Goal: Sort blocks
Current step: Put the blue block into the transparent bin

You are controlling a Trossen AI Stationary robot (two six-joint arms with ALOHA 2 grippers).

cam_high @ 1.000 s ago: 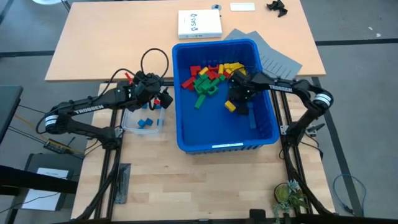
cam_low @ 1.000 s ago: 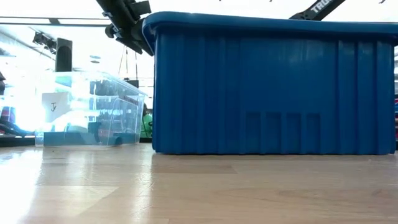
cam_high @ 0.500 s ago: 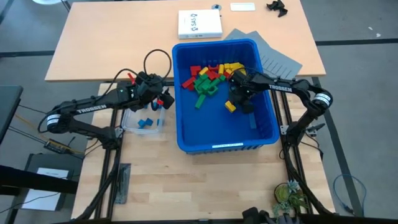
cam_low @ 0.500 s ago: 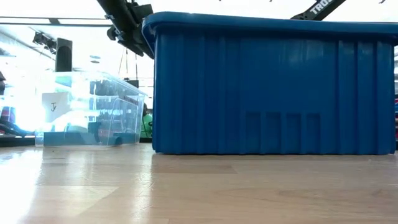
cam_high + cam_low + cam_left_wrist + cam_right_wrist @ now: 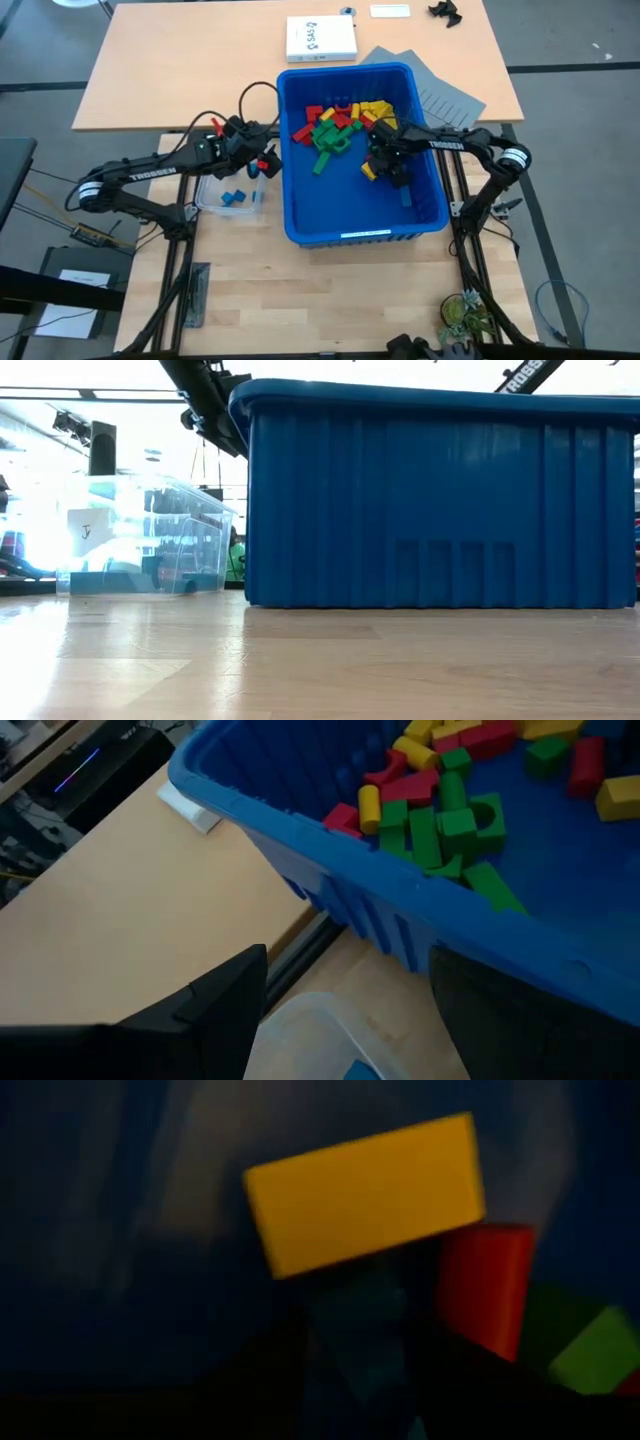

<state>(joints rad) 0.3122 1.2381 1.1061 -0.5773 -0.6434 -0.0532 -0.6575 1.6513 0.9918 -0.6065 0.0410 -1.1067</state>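
Note:
Red, yellow and green blocks point(image 5: 335, 122) lie heaped on the floor of the large blue bin point(image 5: 300, 215) toward its far side; the left wrist view shows the same blocks point(image 5: 430, 815). My right gripper point(image 5: 385, 165) reaches down inside the bin, open, just over a single yellow block point(image 5: 365, 1190) that lies flat next to a red block point(image 5: 480, 1285). My left gripper point(image 5: 345, 1020) hovers open with nothing between its fingers, outside the bin's left rim point(image 5: 400, 870) and above the small clear tub point(image 5: 228, 195), which holds a few blue blocks point(image 5: 235, 196).
A lone blue block point(image 5: 404, 198) lies on the bin floor near my right gripper. A white box point(image 5: 320, 38) and grey sheets point(image 5: 440, 90) lie on the far table. In the low view the bin's wall point(image 5: 440, 500) and the tub point(image 5: 150, 540) stand side by side.
My right gripper has sunk lower into the bin toward the yellow block and rolled about its own axis. The blocks have stayed where they were.

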